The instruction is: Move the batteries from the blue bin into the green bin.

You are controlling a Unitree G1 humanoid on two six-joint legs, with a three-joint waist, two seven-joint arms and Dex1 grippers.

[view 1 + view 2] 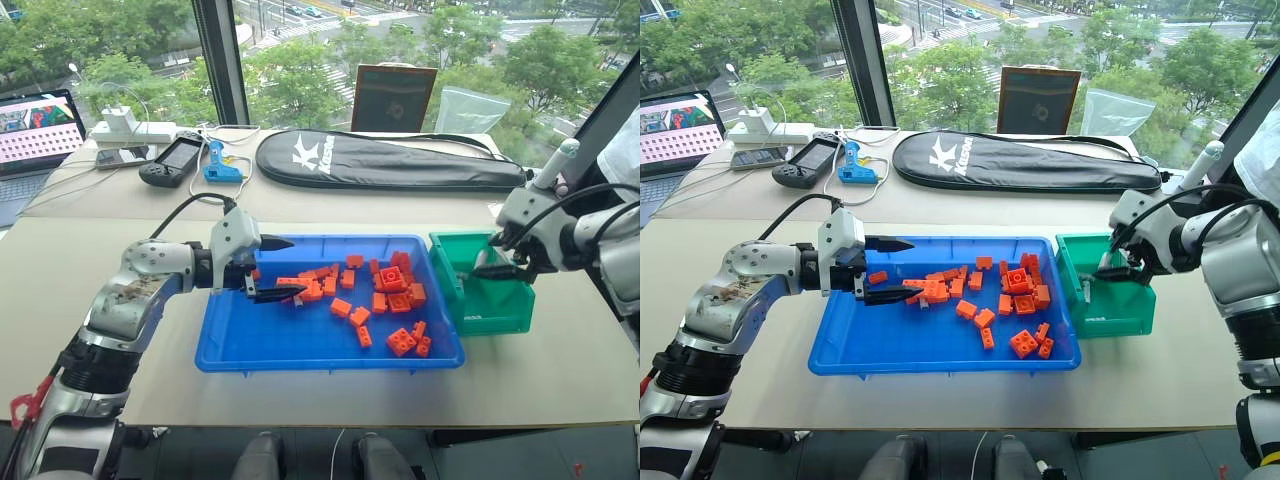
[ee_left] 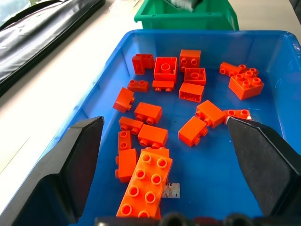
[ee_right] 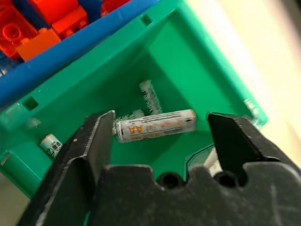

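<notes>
R tool (image 3: 160,136) released over green bin (image 3: 197,70), battery (image 3: 155,125) between fingers; L tool (image 2: 164,155) released.

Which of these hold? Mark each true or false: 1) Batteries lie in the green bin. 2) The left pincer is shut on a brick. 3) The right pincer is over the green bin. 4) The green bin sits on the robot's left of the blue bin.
1) True: batteries lie in the green bin.
2) False: the left pincer is open over orange bricks in the blue bin.
3) True: the right pincer is there, open.
4) False: it sits on the right.
</notes>
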